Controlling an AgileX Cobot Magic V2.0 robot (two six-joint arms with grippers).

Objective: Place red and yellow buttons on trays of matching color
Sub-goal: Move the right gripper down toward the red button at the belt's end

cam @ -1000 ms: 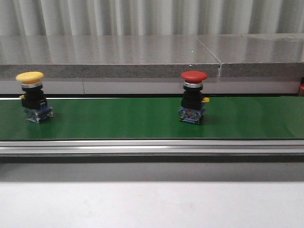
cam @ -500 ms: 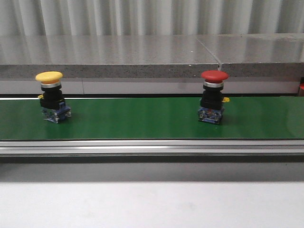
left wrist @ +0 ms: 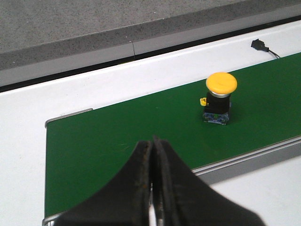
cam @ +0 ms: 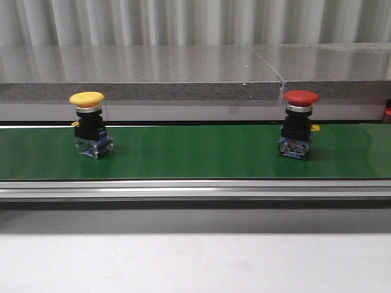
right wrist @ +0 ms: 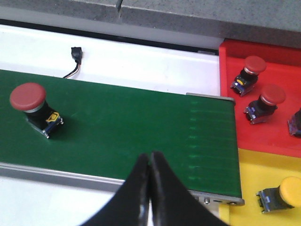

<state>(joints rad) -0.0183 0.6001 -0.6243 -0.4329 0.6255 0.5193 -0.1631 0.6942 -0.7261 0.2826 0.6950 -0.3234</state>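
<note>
We are watching two buttons sitting on the green belt (cam: pixel 195 152).
The yellow button (cam: pixel 87 124) is standing on the left, the red button (cam: pixel 299 124) on the right; our left gripper (left wrist: pixel 153 155) and right gripper (right wrist: pixel 149 169) are both pressing their fingers together, holding nothing.

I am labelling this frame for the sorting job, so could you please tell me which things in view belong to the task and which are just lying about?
Belonging to the job:
- yellow button on the green belt
- red button on the same belt
- red tray, with red buttons in it
- yellow tray, holding one yellow button

Just lying about:
- black cable plug
- grey stone ledge
</note>
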